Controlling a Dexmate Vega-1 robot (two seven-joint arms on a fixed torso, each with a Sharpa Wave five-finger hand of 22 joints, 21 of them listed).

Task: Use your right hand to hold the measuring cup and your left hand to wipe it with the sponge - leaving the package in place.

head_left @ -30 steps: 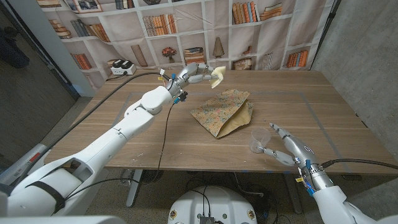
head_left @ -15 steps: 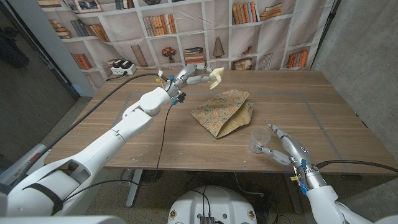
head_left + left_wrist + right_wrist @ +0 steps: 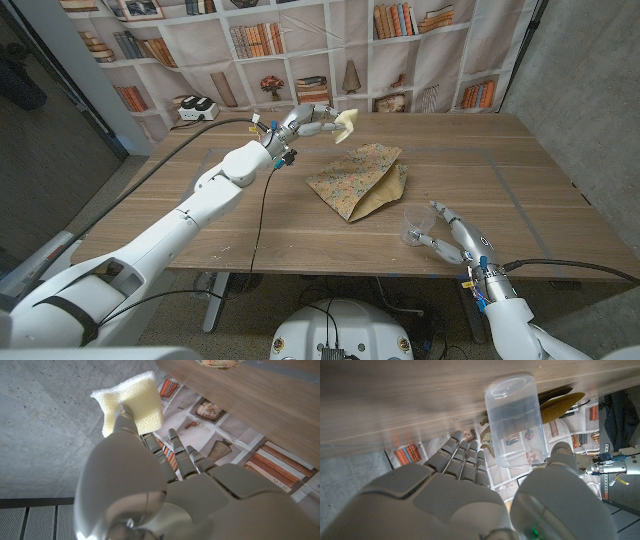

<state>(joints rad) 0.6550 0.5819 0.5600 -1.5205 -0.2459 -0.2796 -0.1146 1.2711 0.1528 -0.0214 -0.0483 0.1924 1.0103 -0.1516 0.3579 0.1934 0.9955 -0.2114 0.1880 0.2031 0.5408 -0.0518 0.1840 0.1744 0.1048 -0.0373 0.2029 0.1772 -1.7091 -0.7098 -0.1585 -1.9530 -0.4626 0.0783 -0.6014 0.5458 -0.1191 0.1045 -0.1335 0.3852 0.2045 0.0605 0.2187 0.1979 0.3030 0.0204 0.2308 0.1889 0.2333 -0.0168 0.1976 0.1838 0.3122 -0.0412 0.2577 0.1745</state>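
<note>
Fingers of the left hand (image 3: 312, 119) are pinching a pale yellow sponge (image 3: 347, 123), which is projecting beyond the fingertips and hanging in the air above the far part of the table (image 3: 200, 200), near its far edge; in the left wrist view the sponge (image 3: 132, 407) is sitting against a fingertip (image 3: 125, 414) of that hand (image 3: 150, 490). Fingers of the right hand (image 3: 455, 238) are slowly closing on either side of a clear plastic measuring cup (image 3: 415, 225); whether they are touching it cannot be told. In the right wrist view the measuring cup (image 3: 517, 420) is standing on the tabletop between the grouped fingers (image 3: 465, 457) and the thumb of the right hand (image 3: 470, 500). The measuring cup is standing upright near the table's near edge, toward its right corner. A floral-patterned paper package (image 3: 358, 178) is lying flat around the middle of the table, between the two hands, just beyond the measuring cup and apart from it.
</note>
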